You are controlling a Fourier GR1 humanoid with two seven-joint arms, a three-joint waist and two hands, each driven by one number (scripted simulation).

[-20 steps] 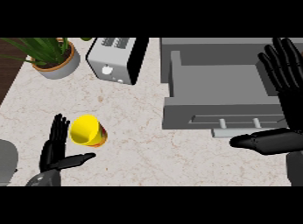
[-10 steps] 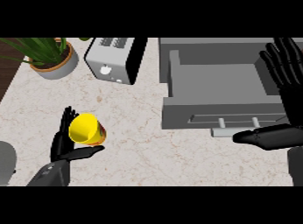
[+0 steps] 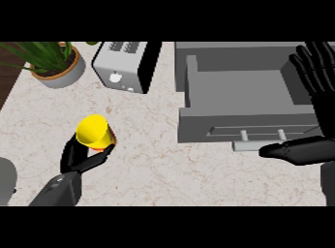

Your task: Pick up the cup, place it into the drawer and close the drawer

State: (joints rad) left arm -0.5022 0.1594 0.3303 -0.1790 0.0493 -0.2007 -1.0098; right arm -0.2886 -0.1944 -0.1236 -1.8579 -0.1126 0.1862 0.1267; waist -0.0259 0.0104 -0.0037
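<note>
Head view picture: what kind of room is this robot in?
Most likely a kitchen. A silver toaster with slots on top stands on a pale marble-patterned counter, next to an open grey drawer. A leafy green plant in a round pot sits in the corner.

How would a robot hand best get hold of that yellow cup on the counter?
Probably round its side wall, coming from the near left. The yellow cup stands roughly upright with its mouth up, so the round body offers opposing surfaces. The left hand already has fingers and thumb on either side of it; the grey open drawer lies to its right.
</note>
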